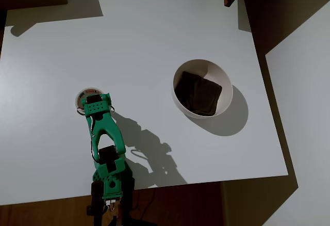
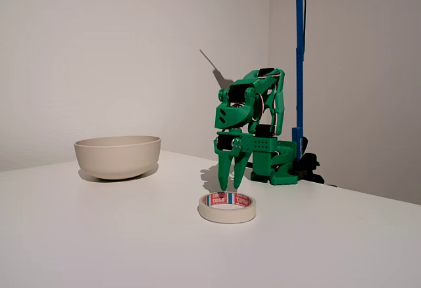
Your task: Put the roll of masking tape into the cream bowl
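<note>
White worktop [image 1: 154, 35] under a plain pale wall carries the green arm [image 2: 253, 114]. Its claw [image 2: 231, 181] points down, with the fingers only a little apart and nothing between them, its tips just behind the roll of masking tape [image 2: 227, 207] in the fixed view. This roll lies flat on the worktop. Well apart stands the cream bowl [image 1: 227, 89], with a dark patch inside.

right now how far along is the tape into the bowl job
Done: the green gripper is down by the roll of masking tape, fingertips pointing at the table just behind it in the fixed view. In hand: nothing; the roll lies flat on the table, ungripped. Left: grasp, lift and carry it to the cream bowl, which holds only a dark patch.
</note>
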`<move>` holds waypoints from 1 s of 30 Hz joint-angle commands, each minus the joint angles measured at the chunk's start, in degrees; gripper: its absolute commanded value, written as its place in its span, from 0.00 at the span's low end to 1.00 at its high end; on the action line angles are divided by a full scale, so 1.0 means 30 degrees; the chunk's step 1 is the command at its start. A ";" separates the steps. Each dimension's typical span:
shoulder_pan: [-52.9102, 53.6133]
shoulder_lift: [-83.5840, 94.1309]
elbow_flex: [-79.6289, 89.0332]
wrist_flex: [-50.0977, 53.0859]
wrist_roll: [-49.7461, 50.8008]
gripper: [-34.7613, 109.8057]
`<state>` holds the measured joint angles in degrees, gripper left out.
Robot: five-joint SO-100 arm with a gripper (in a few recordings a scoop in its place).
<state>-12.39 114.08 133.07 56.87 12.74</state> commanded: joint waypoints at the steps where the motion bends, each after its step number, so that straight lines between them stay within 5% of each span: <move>1: -0.0381 0.0029 -0.1201 0.0352 0.0381 0.34; 20: -0.0498 -0.2520 -0.1113 -0.0674 0.0586 0.30; 25: -0.0557 -0.2520 -0.1113 -0.0674 0.0615 0.18; 30: -0.0703 -0.2402 -0.0938 -0.0703 0.0703 0.18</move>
<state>-13.36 105.21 132.71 54.23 14.06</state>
